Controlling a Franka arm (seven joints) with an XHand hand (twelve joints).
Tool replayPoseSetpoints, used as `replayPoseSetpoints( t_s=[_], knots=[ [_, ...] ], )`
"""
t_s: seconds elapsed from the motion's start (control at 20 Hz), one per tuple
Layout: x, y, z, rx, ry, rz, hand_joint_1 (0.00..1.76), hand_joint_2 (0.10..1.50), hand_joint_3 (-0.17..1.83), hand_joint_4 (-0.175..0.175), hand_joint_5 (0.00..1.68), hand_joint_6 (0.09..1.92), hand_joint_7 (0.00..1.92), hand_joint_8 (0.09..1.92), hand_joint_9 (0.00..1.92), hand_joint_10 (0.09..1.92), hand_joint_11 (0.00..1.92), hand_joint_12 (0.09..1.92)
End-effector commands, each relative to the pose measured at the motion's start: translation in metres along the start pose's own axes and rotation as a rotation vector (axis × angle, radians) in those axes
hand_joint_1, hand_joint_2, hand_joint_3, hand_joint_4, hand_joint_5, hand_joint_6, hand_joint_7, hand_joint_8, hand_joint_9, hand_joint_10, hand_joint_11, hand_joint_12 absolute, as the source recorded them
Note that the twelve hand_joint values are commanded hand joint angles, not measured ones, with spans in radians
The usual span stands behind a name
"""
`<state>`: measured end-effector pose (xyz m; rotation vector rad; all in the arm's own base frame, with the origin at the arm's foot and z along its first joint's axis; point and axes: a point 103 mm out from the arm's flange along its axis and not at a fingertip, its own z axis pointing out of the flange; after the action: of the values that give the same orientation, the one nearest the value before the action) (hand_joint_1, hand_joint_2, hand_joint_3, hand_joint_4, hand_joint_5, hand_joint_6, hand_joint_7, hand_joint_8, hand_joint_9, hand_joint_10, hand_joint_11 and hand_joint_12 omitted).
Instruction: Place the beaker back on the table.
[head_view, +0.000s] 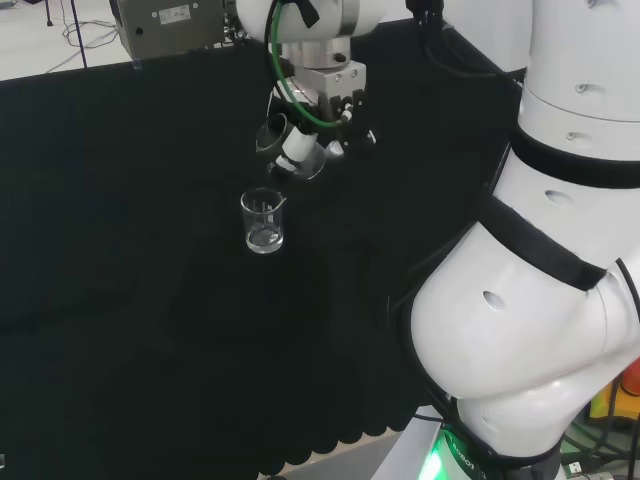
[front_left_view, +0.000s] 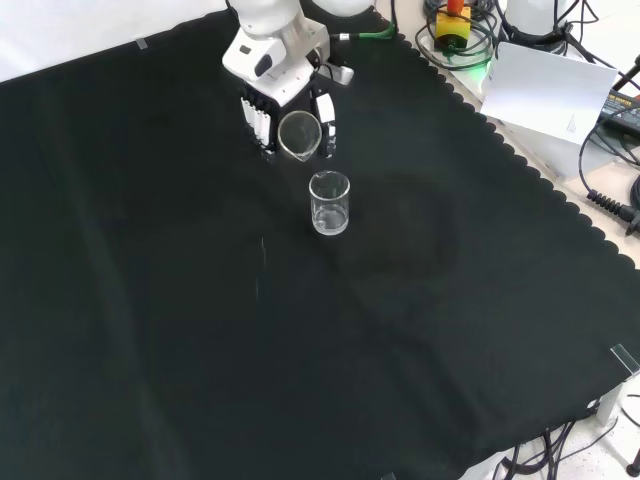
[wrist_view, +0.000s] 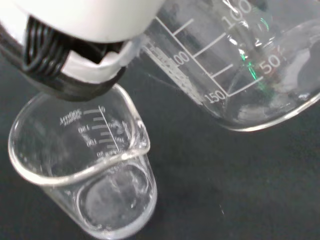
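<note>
Glassware is what the scene turns on: two clear beakers over the black cloth (front_left_view: 150, 300). One, the held beaker (front_left_view: 298, 135), sits in the hand (front_left_view: 272, 105), whose fingers are curled round it, and it is tipped well over so that its open mouth faces the front camera. In the head view the hand (head_view: 335, 105) hangs below the white arm (head_view: 560, 250) and the held beaker (head_view: 300, 155) is tilted, its mouth turned to the left, clear of the cloth (head_view: 120, 300). Just below it in that view stands the second beaker (head_view: 263, 221), upright on the cloth, its spout toward the hand. In the front view this second beaker (front_left_view: 329, 203) stands just in front of the held one, the two close but apart. The wrist view shows the held beaker (wrist_view: 250, 65) lying on its side with printed graduation marks at a slant, a finger (wrist_view: 75, 55) beside it, and the second beaker (wrist_view: 85, 175) upright beneath. Whether either holds liquid cannot be told.
</note>
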<state>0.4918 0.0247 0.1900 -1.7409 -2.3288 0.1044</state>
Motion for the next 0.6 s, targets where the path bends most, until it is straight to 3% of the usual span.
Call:
replayPoseSetpoints(
  t_s=[0.05,0.3,0.5,0.6],
  knots=[
    [-0.042,0.016,0.017,-0.095,0.161,-0.026,1.43,0.66,0.52,-0.175,1.40,0.33,1.34,0.51,1.61,0.09,1.44,0.54],
    [-0.057,0.032,0.032,-0.137,0.264,-0.032,1.43,0.67,0.50,-0.175,1.39,0.35,1.33,0.54,1.60,0.09,1.44,0.54],
    [-0.066,0.048,0.045,-0.136,0.375,-0.051,1.43,0.71,0.45,-0.175,1.37,0.38,1.30,0.58,1.59,0.09,1.40,0.56],
    [-0.068,0.055,0.052,-0.133,0.398,-0.064,1.43,0.72,0.44,-0.175,1.36,0.39,1.29,0.60,1.58,0.09,1.40,0.57]
  ],
)
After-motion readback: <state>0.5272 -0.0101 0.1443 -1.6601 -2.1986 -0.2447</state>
